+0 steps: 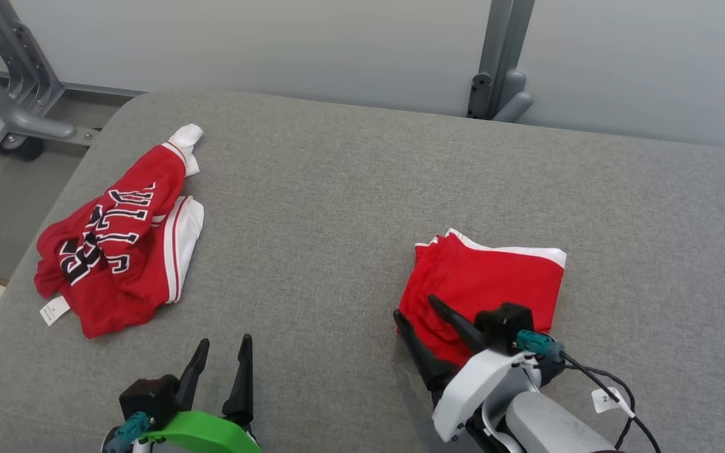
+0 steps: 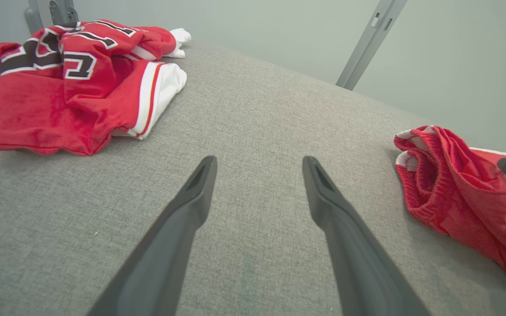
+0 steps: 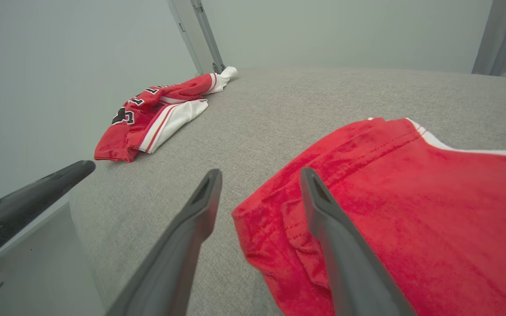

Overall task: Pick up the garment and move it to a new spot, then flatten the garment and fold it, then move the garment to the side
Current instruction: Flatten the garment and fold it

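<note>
On your grey padded surface [image 1: 337, 207] you have 2 red garments. Item 1, far left: crumpled jersey [image 1: 117, 251] with black lettering and white trim. Item 2, near left edge: left tool [image 1: 225, 341], fingers spread, gripping nothing, over bare fabric. Item 3, right of centre: folded garment [image 1: 488, 277], lying flat. Item 4: right tool [image 1: 415, 307], fingers spread across that garment's near-left corner, 1 finger over the cloth, 1 beside it.
</note>
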You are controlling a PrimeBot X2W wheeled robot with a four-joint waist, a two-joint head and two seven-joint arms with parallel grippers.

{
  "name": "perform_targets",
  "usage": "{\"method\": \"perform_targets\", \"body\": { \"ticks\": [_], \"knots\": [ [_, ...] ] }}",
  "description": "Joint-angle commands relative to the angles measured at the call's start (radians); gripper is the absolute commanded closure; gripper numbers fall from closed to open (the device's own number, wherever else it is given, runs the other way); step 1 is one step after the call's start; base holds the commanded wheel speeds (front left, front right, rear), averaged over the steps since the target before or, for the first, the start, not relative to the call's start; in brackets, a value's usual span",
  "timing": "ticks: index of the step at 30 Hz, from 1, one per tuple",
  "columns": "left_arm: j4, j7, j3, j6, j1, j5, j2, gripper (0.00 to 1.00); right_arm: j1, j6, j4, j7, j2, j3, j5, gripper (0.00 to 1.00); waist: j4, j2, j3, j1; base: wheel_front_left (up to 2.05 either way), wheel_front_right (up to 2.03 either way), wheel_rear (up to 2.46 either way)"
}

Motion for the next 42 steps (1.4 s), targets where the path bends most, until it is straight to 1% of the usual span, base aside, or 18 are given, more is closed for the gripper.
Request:
{"method": "perform_targets", "body": {
  "ticks": [1, 4, 6, 7, 9, 11, 13, 17, 24, 27, 32, 42],
  "knots": [
    [0.001, 0.000, 0.013, 0.002, -0.006, -0.008, 0.003, 0.00, -0.004, 0.000, -0.015, -0.001, -0.004, 0.028, 0.010, 0.00, -0.012, 0.0000, -0.001, 0.0000, 0.00, 0.00, 0.00],
    [-0.002, 0.000, 0.021, 0.002, 0.001, -0.009, 0.003, 0.00, 0.014, 0.000, -0.042, -0.001, -0.004, 0.092, 0.042, 0.00, -0.032, 0.0000, -0.006, 0.0000, 0.00, 0.00, 0.00],
    [-0.002, 0.000, 0.024, 0.002, 0.004, -0.009, 0.003, 0.00, 0.024, 0.000, -0.067, -0.001, -0.001, 0.180, 0.085, 0.00, -0.046, 0.0000, -0.011, 0.0000, 0.00, 0.00, 0.00],
    [-0.002, 0.000, 0.026, 0.002, 0.007, -0.009, 0.003, 0.00, 0.022, 0.000, -0.064, -0.001, -0.003, 0.207, 0.098, 0.00, -0.055, 0.0000, -0.014, 0.0000, 0.00, 0.00, 0.00],
    [-0.004, 0.000, 0.029, 0.002, 0.011, -0.007, 0.003, 0.00, 0.020, -0.001, -0.064, -0.001, -0.009, 0.225, 0.125, 0.00, -0.073, 0.0000, -0.019, 0.0000, 0.00, 0.00, 0.00],
    [-0.005, 0.000, 0.031, 0.002, 0.012, -0.007, 0.003, 0.00, 0.023, -0.001, -0.066, -0.001, -0.014, 0.225, 0.128, 0.00, -0.082, 0.0000, -0.021, 0.0000, 0.00, 0.00, 0.00],
    [-0.007, 0.000, 0.034, 0.002, 0.015, -0.007, 0.003, 0.00, 0.034, -0.001, -0.071, -0.001, -0.025, 0.198, 0.129, 0.00, -0.099, 0.0000, -0.023, 0.0000, 0.00, 0.00, 0.00],
    [-0.010, 0.000, 0.036, 0.002, 0.020, -0.009, 0.003, 0.00, 0.063, 0.000, -0.069, -0.001, -0.048, 0.107, 0.093, 0.00, -0.126, 0.0000, -0.025, 0.0000, 0.00, 0.00, 0.00],
    [-0.009, 0.000, 0.028, 0.002, 0.023, -0.015, 0.003, 0.00, 0.124, 0.000, -0.072, -0.001, -0.064, -0.011, 0.039, 0.00, -0.144, 0.0000, -0.024, 0.0000, 0.00, 0.00, 0.00],
    [-0.008, 0.000, 0.027, 0.002, 0.026, -0.014, 0.003, 0.00, 0.146, 0.000, -0.080, -0.001, -0.063, -0.051, 0.028, 0.00, -0.146, 0.0000, -0.028, 0.0000, 0.00, 0.00, 0.00],
    [-0.012, 0.000, 0.043, 0.002, 0.042, -0.001, 0.003, 0.00, 0.190, 0.000, -0.107, -0.001, -0.054, -0.149, -0.006, 0.00, -0.161, 0.0000, -0.042, 0.0000, 0.00, 0.00, 0.00],
    [-0.052, 0.000, 0.087, 0.002, 0.081, 0.044, 0.003, 0.00, 0.267, 0.000, -0.188, -0.001, -0.024, -0.379, -0.140, 0.00, -0.227, 0.0000, -0.068, 0.0000, 0.00, 0.00, 0.00]
  ]
}}
